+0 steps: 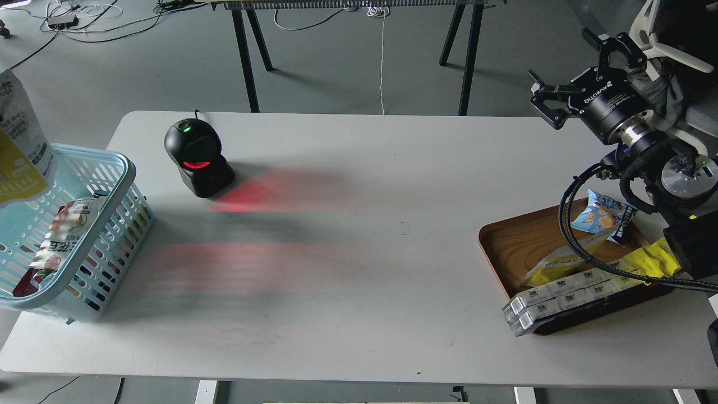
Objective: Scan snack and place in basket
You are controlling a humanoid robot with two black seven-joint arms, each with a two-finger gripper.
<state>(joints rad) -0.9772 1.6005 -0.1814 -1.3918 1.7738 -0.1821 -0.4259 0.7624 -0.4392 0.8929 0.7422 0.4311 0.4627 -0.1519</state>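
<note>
The snack point(19, 146) is up at the far left, hanging over the light blue basket point(120, 168), white back with black print facing me and a yellow patch lower down. My left hand isn't in the shot at all, so I can't say what's gripping the pouch. The basket sits on the left edge of the surface point(359, 224) and already has a couple of packets in it.

The black scanner point(196, 157) stands near the far-left corner, green light on top, red glow spilling across the surface. My right hand point(566, 73) is raised past the far-right corner, fingers spread apart and holding nothing. Below it, the wooden tray point(516, 241) at the right edge carries a blue packet point(603, 216), a yellow wrapper point(555, 264) and some white boxes point(555, 297).
</note>
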